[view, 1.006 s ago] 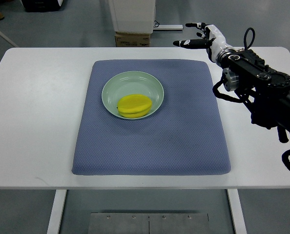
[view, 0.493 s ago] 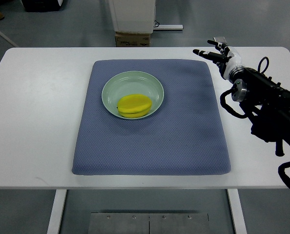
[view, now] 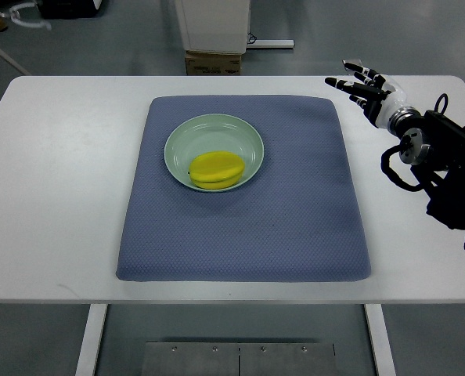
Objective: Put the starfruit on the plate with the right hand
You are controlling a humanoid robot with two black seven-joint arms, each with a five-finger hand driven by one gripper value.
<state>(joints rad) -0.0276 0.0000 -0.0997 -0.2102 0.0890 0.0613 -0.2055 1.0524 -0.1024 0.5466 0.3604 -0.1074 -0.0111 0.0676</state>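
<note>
A mat [view: 244, 227] lies at the centre of the tabletop [view: 52, 196]. On the mat's far half, left of its middle, sits a plate [view: 187, 141], and the starfruit [view: 216, 169] rests in the plate's near part. Off the mat's far right corner, the right hand [view: 365, 88] hangs over the tabletop, its arm entering from the right edge. Beyond the tabletop's far edge a cardboard box [view: 212, 62] stands on the floor.
</note>
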